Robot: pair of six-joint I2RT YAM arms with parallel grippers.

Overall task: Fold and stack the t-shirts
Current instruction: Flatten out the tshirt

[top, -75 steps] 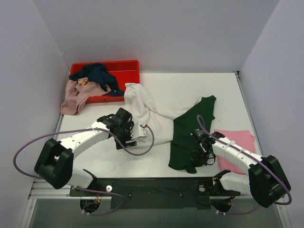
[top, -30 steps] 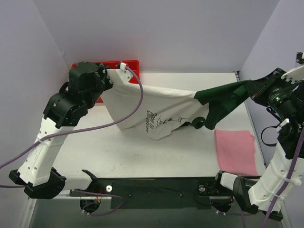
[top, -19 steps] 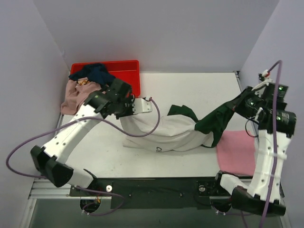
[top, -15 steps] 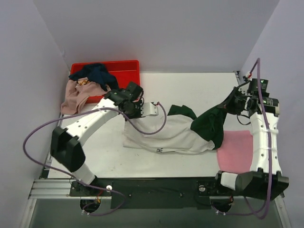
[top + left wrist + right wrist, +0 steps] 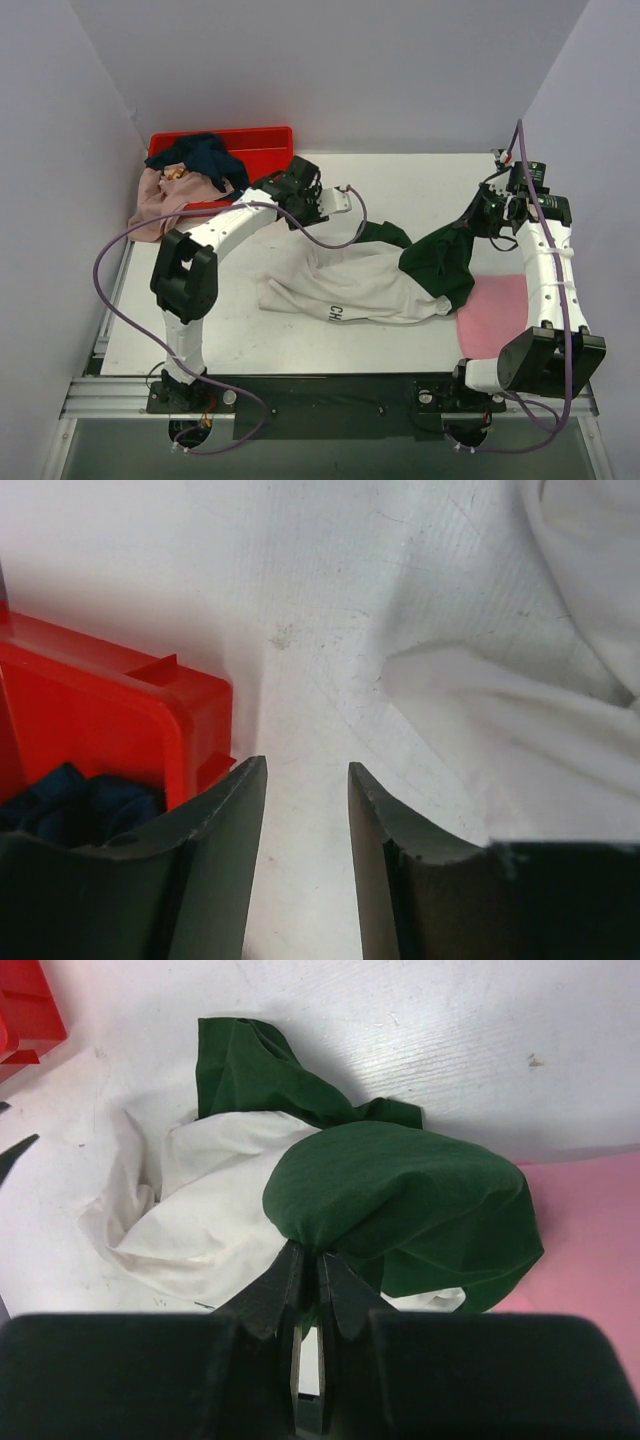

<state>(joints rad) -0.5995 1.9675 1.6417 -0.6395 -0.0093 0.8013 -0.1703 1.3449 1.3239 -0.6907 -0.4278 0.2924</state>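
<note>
The white t-shirt with dark green sleeves (image 5: 350, 285) lies crumpled in the middle of the table, some black lettering showing at its front edge. My right gripper (image 5: 478, 222) is shut on a bunch of its green cloth (image 5: 400, 1200) and holds that part up; in the right wrist view the fingers (image 5: 309, 1255) pinch the fabric. My left gripper (image 5: 308, 212) hovers open by the crate's corner, with bare table between its fingers (image 5: 307, 770) and the white cloth (image 5: 540, 750) off to its right. A folded bright pink t-shirt (image 5: 495, 315) lies flat at the right.
The red crate (image 5: 265, 145) stands at the back left, seen close in the left wrist view (image 5: 100, 710). A navy tee (image 5: 200, 155) is heaped in it and a dusty pink one (image 5: 160, 200) hangs over its left side. Walls close the table on three sides.
My left gripper has let go of the white t-shirt and swung back toward the crate. The shirt has dropped onto the table. The right gripper keeps hold of the green cloth.
</note>
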